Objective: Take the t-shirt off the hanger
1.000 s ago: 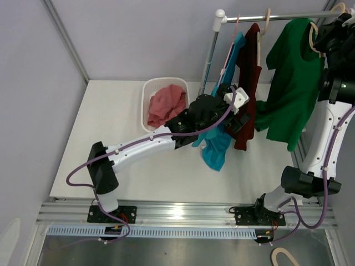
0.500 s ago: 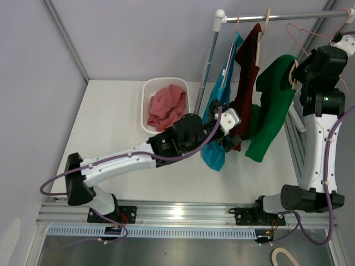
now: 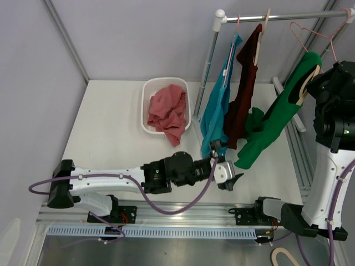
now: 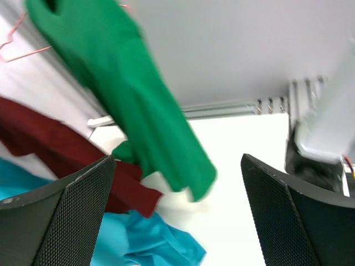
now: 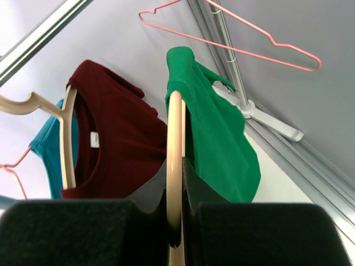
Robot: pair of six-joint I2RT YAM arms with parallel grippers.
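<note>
The right gripper (image 5: 175, 224) is clamped on the wooden hanger (image 5: 174, 138). The green t-shirt (image 3: 280, 116) hangs from it at the right, below the rail (image 3: 277, 15). The left gripper (image 3: 234, 182) stands wide open and empty, low by the hem. A tug there could drag the maroon shirt (image 3: 241, 94) alongside, or twist the hanger loose. The table (image 3: 111, 133) is white and the walls pale. A basket (image 3: 147, 94) holds pink cloth.
</note>
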